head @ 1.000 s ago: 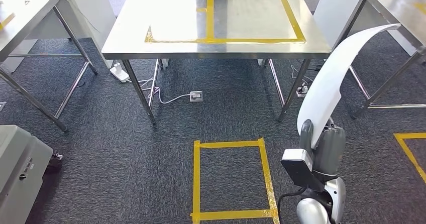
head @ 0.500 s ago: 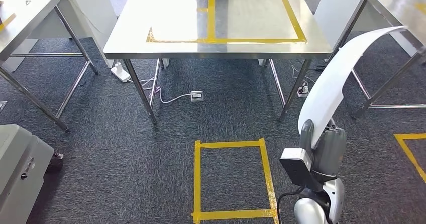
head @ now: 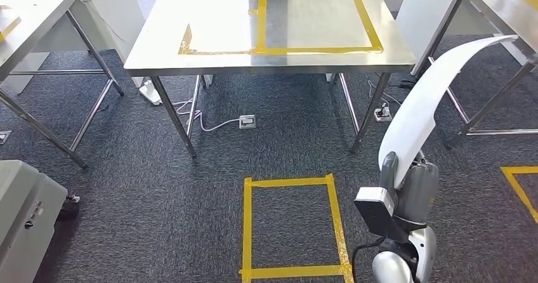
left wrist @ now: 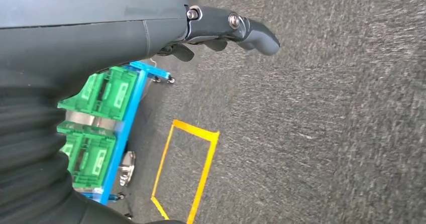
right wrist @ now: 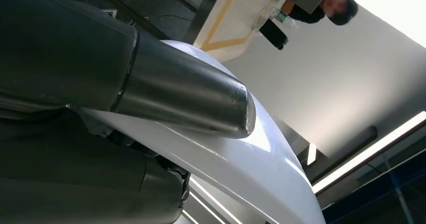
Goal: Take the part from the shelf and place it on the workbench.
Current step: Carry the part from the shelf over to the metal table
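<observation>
One long white curved part (head: 424,108) rises from your right robot hand (head: 406,188), whose fingers clasp its lower end; holding it upright likely keeps it off the carpet while you walk. It hangs in the air, well apart from the bench (head: 158,48) ahead, whose yellow tape square (head: 314,19) probably marks the spot for it. Your left robot hand (left wrist: 221,30) hangs over the floor with nothing in it, thumb out straight and fingers loosely bent.

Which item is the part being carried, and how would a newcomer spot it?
Start at the steel workbench with yellow tape, then look to its right. The right hand holds up a long white curved panel. It is the one white, bowed sheet rising above the carpet.
</observation>
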